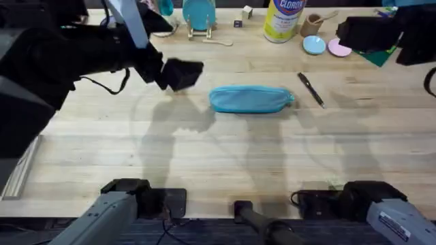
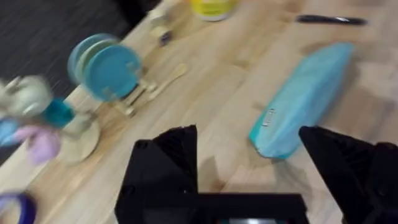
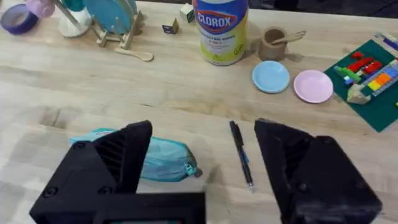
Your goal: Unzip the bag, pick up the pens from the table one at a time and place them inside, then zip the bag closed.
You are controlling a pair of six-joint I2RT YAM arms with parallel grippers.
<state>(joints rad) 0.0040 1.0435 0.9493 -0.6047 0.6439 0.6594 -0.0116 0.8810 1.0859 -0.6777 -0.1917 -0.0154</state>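
From overhead, the light blue soft fabric pencil pouch lies lengthwise near the middle of the pale plank wooden surface, and one slim black pen rests just beside its end at about 2 o'clock from it, apart from it and not inside. The left gripper hangs near the pouch's other end, at about 10 o'clock from it; the right gripper hangs well off at 2 o'clock. In the left wrist view, the left gripper has its black fingers spread wide with nothing between them, above the pouch's near end; the pen lies beyond. In the right wrist view, the right gripper is likewise wide apart and empty, with pouch and pen below; the zipper seems closed. By my judgement the task is barely begun: unzipping, loading the pen and zipping shut all remain.
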